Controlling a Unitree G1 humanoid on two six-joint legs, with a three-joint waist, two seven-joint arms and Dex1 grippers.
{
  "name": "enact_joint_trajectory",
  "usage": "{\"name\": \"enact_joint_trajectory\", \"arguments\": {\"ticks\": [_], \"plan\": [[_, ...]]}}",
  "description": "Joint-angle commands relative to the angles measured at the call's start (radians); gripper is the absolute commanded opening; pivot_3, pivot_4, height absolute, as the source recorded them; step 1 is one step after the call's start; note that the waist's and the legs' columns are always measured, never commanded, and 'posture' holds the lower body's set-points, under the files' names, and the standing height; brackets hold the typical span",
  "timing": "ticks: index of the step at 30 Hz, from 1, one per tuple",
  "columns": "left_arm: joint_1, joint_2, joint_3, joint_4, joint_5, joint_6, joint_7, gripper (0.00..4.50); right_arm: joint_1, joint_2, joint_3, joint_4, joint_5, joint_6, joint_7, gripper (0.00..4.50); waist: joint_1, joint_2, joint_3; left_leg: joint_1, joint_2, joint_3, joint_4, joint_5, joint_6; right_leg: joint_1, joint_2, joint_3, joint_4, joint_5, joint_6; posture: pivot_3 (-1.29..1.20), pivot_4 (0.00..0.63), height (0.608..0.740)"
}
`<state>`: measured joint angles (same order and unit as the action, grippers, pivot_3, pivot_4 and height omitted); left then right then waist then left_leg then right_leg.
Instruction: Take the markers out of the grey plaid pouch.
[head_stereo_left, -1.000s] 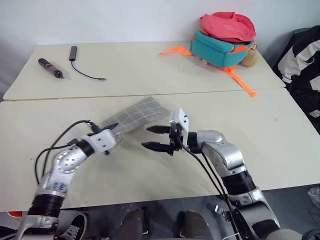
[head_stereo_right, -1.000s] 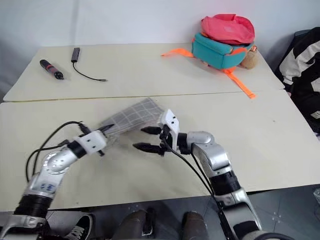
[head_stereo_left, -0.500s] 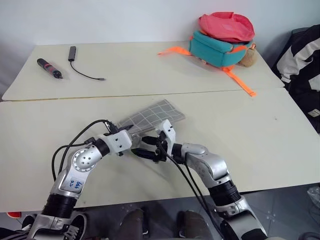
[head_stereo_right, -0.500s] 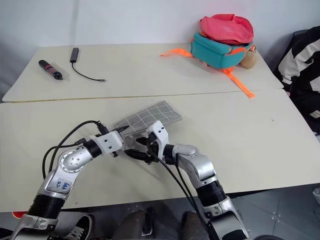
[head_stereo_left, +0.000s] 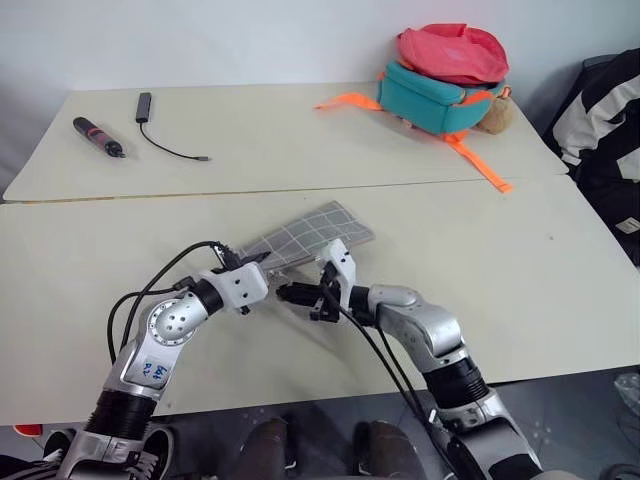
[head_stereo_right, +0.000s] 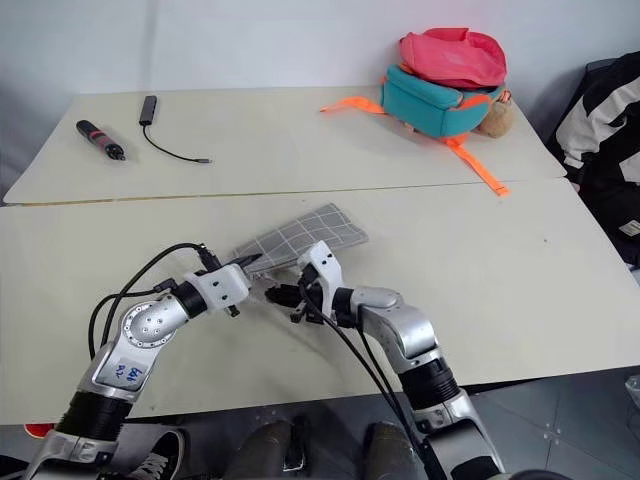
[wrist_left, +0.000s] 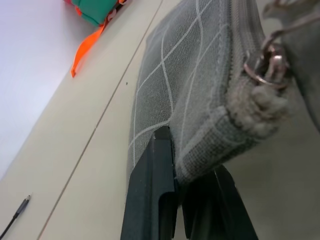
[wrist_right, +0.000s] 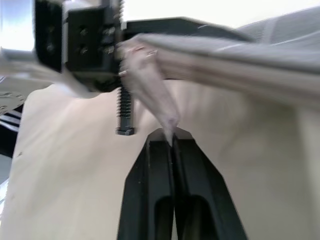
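over cream table, left gripper clamps closed pouch; right gripper pinches its strap.

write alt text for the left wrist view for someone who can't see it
The left end effector is shut on a corner of the flat grey fabric pouch with thin white grid lines, its zip closed and a metal ring at the end, above a cream table.
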<state>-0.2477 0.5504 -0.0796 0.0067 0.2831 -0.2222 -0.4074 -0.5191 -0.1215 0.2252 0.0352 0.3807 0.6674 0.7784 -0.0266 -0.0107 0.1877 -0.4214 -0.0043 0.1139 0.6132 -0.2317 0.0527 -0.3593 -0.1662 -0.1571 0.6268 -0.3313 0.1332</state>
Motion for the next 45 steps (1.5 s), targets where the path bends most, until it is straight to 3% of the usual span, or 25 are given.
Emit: {"name": "enact_joint_trajectory", "arguments": {"ticks": [1, 9, 13, 25, 37, 40, 45], "plan": [[0.012, 0.016, 0.02, -0.031, -0.001, -0.016, 0.011, 0.0, -0.038, -0.024, -0.048, -0.023, 0.039, 0.006, 0.018, 0.04, 0.0, 0.0, 0.0, 0.0, 0.0, 0.0, 0.0, 0.0, 0.0, 0.0, 0.0, 0.0, 0.0, 0.0, 0.0, 0.0, 0.15, 0.74], [0.03, 0.045, 0.049, -0.025, -0.021, -0.021, 0.006, 0.0, -0.036, -0.127, -0.075, 0.005, 0.029, -0.043, 0.077, 0.04, 0.0, 0.0, 0.0, 0.0, 0.0, 0.0, 0.0, 0.0, 0.0, 0.0, 0.0, 0.0, 0.0, 0.0, 0.0, 0.0, 0.15, 0.74], [0.056, 0.057, 0.068, -0.042, -0.041, -0.039, -0.001, 0.0, -0.042, -0.132, -0.101, 0.043, 0.003, -0.087, 0.031, 0.04, -0.002, 0.0, 0.0, 0.0, 0.0, 0.0, 0.0, 0.0, 0.0, 0.0, 0.0, 0.0, 0.0, 0.0, 0.0, 0.0, 0.15, 0.74], [0.122, 0.122, 0.142, -0.018, -0.108, -0.088, -0.012, 0.0, -0.215, -0.353, -0.208, 0.471, -0.103, -0.346, 0.039, 0.04, 0.002, 0.0, 0.0, 0.0, 0.0, 0.001, 0.0, 0.0, 0.001, 0.0, -0.001, 0.0, -0.001, 0.0, 0.0, 0.0, 0.15, 0.74], [0.126, 0.114, 0.154, -0.006, -0.154, -0.082, -0.024, 0.0, -0.167, -0.315, -0.192, 0.408, -0.114, -0.345, 0.075, 0.04, -0.001, 0.0, 0.0, 0.001, 0.001, 0.003, 0.0, 0.0, 0.001, 0.001, -0.001, 0.0, -0.002, 0.0, 0.0, 0.0, 0.15, 0.74], [0.121, 0.09, 0.16, -0.043, -0.255, -0.004, -0.07, 0.0, -0.171, -0.318, -0.206, 0.376, -0.087, -0.308, 0.103, 0.04, 0.001, 0.0, 0.0, 0.001, 0.0, 0.003, 0.0, 0.0, 0.001, 0.001, -0.002, 0.0, -0.002, 0.0, 0.0, 0.0, 0.15, 0.74], [0.112, 0.076, 0.183, -0.114, -0.376, 0.143, -0.129, 0.0, -0.17, -0.384, -0.22, 0.293, -0.092, -0.301, 0.156, 1.63, 0.002, 0.0, 0.0, 0.0, 0.0, 0.002, 0.001, 0.0, 0.001, 0.001, -0.002, 0.0, -0.002, 0.0, 0.0, 0.0, 0.15, 0.74]]}}
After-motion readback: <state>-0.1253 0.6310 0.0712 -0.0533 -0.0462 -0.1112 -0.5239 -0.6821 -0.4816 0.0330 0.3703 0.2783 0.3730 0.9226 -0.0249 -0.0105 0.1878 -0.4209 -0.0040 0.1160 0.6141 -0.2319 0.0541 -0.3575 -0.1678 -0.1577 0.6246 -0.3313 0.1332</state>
